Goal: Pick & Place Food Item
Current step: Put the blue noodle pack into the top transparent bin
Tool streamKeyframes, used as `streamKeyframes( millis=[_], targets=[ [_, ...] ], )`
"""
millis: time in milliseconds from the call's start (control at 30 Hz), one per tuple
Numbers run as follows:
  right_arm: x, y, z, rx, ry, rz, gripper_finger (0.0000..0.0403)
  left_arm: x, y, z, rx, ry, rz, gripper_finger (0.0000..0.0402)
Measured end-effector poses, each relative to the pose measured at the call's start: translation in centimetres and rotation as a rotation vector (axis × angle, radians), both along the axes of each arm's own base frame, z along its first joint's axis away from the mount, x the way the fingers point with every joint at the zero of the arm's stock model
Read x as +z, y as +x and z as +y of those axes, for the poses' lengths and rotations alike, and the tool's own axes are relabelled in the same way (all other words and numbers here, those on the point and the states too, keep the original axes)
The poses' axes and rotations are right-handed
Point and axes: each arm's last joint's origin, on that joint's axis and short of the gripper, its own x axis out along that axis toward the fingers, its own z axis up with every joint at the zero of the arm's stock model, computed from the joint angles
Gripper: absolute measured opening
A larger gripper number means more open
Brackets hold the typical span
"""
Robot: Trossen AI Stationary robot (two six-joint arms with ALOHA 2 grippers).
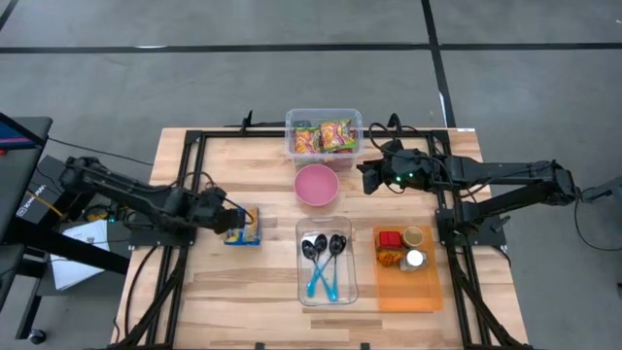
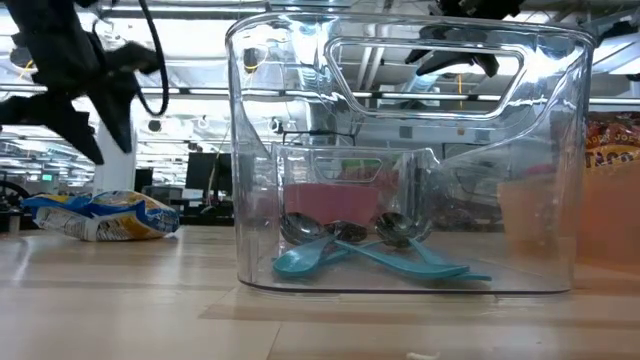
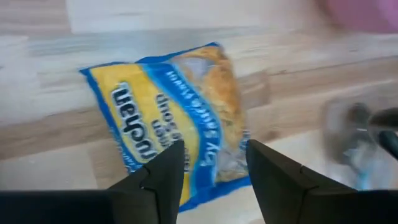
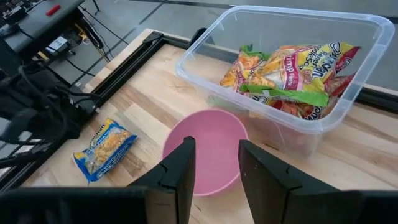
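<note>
From above, the left gripper point(image 1: 233, 218) hovers at the blue-and-yellow noodle packet point(image 1: 243, 227) on the table's left side; its wrist camera shows the fingers point(image 3: 160, 175) apart and empty above the packet. The high and low views show the spoons point(image 2: 372, 250) inside the clear tub point(image 2: 400, 150). The right gripper point(image 1: 367, 176) waits beside the pink bowl point(image 1: 317, 184), fingers parted, holding nothing.

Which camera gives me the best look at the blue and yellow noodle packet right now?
Left wrist view: the noodle packet fills the frame, label readable. High view shows it small beside the left gripper; low view side-on, far left; right wrist view small, near the pink bowl.
</note>
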Motion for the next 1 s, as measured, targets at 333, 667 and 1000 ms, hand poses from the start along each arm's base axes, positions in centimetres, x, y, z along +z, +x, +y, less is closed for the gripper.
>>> streamKeyframes(
  millis=[333,667,1000],
  targets=[
    [0.0,0.0,-0.1,-0.02,-0.018,0.004,0.0116,-4.0,3.5,-0.6,0.018,-0.011,0.178,0.0143],
    [0.0,-0.1,-0.1,-0.019,-0.018,0.006,0.0116,-5.0,4.2,-0.8,0.031,-0.014,0.21,0.0124],
    [0.0,-0.1,-0.1,-0.012,-0.024,0.011,0.0116,-4.9,3.8,-0.7,0.038,0.009,0.224,0.0008]
  ],
)
